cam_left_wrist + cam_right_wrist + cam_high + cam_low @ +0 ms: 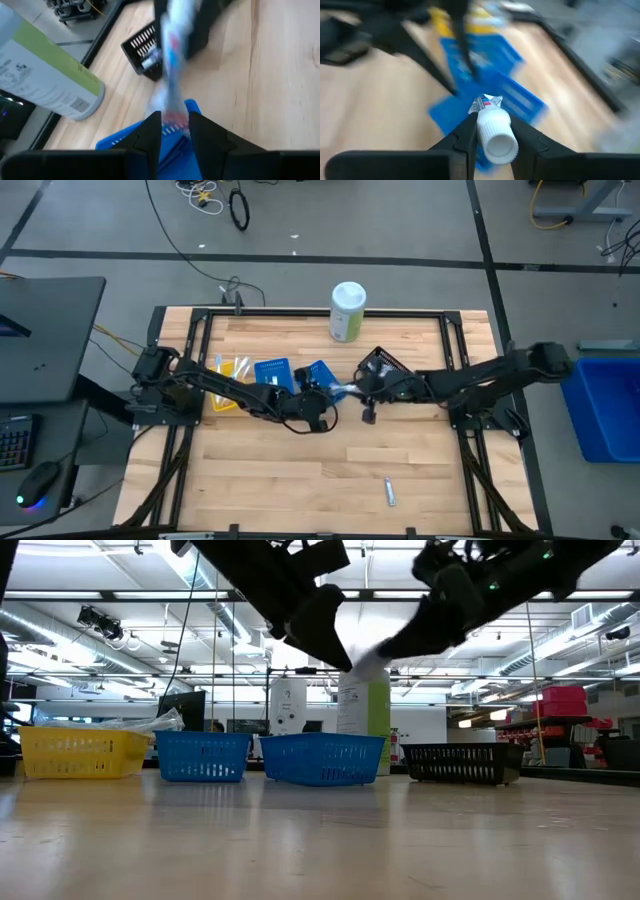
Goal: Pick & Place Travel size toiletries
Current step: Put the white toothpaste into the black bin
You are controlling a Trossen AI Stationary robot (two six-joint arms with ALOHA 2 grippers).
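Closest to the lens in the right wrist view is the round white screw cap of a small white toothpaste tube with red and blue print (495, 132), clasped between the two dark fingers of the right gripper (490, 136). The tube hangs in the air near the centre of the overhead frame, above a blue plastic basket. Its flat crimped tail reaches the left gripper (175, 131); that gripper is part open and is not pinching it. The tube looks light and soft-walled, likely to dent and slip in the middle, so the hard cap and shoulder seem the safest hold. In the low view, four mesh baskets line the far side of the pale wooden table (300, 480). From left to right: a yellow basket (80, 755) with clear crinkled wrappers (150, 723) poking above its rim; a blue basket (203, 758); a second, wider blue basket (322, 760) below the tube; a tall white and green canister (365, 720) standing behind; and a low black basket (460, 762). What lies in the blue and black baskets cannot be seen. A second small silver-white tube (389, 492) lies alone at the lower right of the overhead frame.
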